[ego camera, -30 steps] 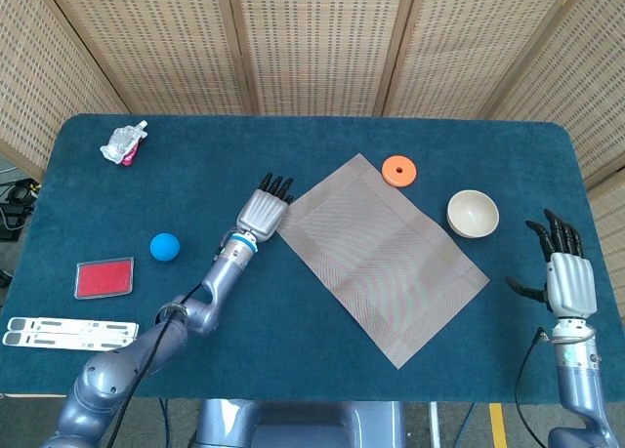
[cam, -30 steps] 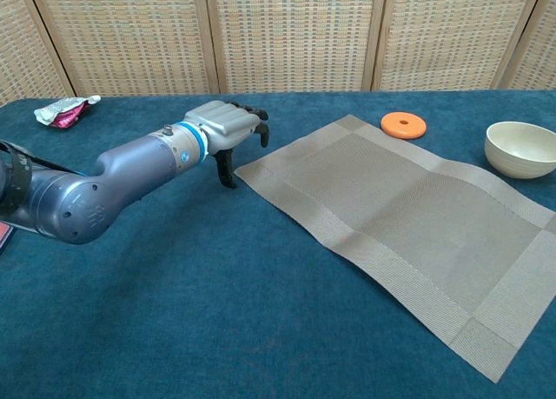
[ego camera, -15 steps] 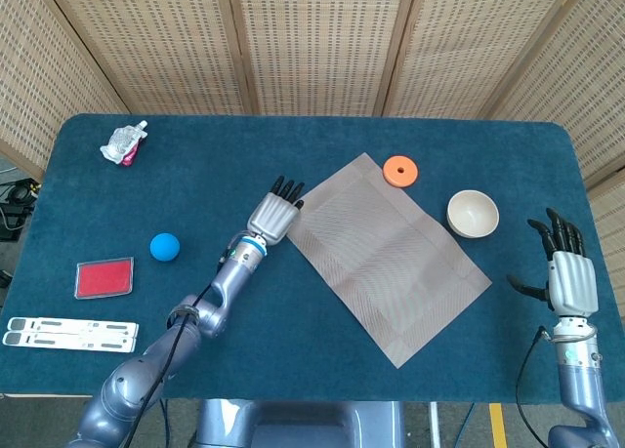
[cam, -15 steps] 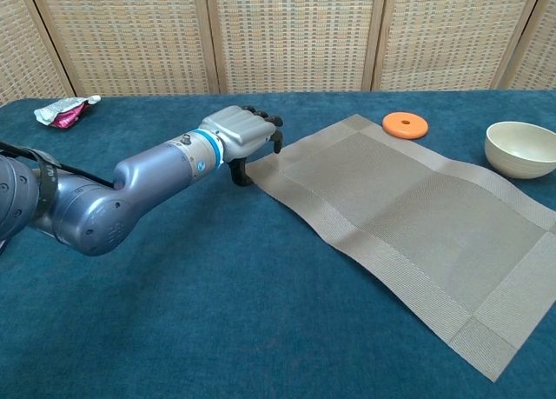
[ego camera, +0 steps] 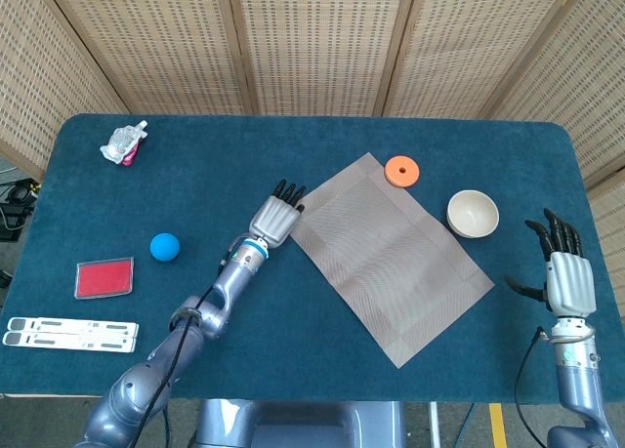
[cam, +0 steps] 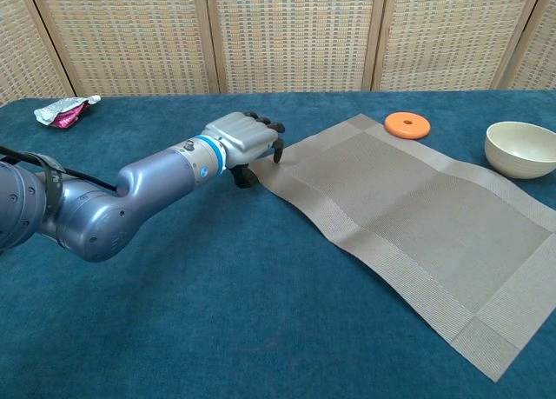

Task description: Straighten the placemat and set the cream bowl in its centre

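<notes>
The mat (ego camera: 389,255) lies skewed on the counter (ego camera: 293,360), one corner pointing at the robot, and the left hand (ego camera: 274,217) is at its left corner, palm down, fingertips (cam: 278,152) on or just over the border and the thumb below at the edge. Whether that corner is actually pinched cannot be told (the fingers hide the contact). The right hand (ego camera: 561,269) hangs open and empty beside the counter's right end. The bowl (ego camera: 473,213) sits just off the mat's upper right edge, beside an orange disc (ego camera: 398,170).

To do this step well, I would keep light downward pressure on the corner and swing it in an arc so the whole mat pivots flat; pushing straight in would likely buckle the weave. Watch the far edge, which could nudge the disc or bowl.

Against a second ago, the left hand has travelled right to the mat, and the corner has shifted rightward with it; the disc has shifted slightly right, and the bowl and right hand have not moved.
</notes>
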### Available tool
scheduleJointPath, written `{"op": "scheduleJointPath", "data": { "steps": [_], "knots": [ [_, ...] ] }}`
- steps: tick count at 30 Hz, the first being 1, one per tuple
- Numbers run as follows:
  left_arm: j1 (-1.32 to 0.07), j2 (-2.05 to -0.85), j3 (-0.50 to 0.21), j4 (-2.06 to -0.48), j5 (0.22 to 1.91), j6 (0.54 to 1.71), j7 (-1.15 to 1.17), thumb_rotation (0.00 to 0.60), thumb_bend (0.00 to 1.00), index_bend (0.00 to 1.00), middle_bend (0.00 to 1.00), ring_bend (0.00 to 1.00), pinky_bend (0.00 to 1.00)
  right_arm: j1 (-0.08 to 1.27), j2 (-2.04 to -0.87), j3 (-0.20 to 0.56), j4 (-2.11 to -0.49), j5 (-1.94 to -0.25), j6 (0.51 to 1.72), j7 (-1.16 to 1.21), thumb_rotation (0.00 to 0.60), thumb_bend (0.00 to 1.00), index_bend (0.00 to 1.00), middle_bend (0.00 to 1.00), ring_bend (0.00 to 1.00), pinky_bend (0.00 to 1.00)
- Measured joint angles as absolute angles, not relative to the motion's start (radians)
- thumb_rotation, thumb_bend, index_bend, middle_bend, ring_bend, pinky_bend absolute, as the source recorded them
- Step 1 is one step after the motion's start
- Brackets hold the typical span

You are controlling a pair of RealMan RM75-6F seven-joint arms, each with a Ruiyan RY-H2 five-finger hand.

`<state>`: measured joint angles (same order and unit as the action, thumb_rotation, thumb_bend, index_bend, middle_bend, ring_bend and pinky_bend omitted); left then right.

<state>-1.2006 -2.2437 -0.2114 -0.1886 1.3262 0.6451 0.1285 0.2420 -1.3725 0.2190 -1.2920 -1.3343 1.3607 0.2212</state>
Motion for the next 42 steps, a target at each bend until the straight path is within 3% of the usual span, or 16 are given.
{"op": "scheduleJointPath", "data": {
  "steps": [9,14,23,42],
  "knots": [
    [-1.207,-2.257,-0.215,-0.17,1.328,0.68,0.109,0.6,0.5,0.3,0.0,0.0,0.0,0.241,-1.372,0.218,-1.296,-1.339,1.364,0.225,0.6,0.28,0.2,0.0,0.0,0.0],
    [-1.214,-2.269,-0.221,-0.159,1.326,0.705,0.112,0.6,0.51,0.43,0.0,0.0,0.0,0.241,-1.369,0.216,-1.299,-1.342,1.365,0.23,0.6,0.28,0.21,0.0,0.0,0.0],
    [-1.219,-2.269,-0.233,-0.156,1.31,0.688,0.139,0.6,0.5,0.56,0.0,0.0,0.0,0.24,-1.363,0.213,-1.308,-1.347,1.364,0.239,0.6,0.28,0.21,0.0,0.0,0.0],
    [-1.207,-2.268,-0.223,-0.149,1.318,0.709,0.126,0.6,0.51,0.58,0.0,0.0,0.0,0.244,-1.359,0.205,-1.308,-1.358,1.355,0.247,0.6,0.28,0.21,0.0,0.0,0.0]
  ]
}}
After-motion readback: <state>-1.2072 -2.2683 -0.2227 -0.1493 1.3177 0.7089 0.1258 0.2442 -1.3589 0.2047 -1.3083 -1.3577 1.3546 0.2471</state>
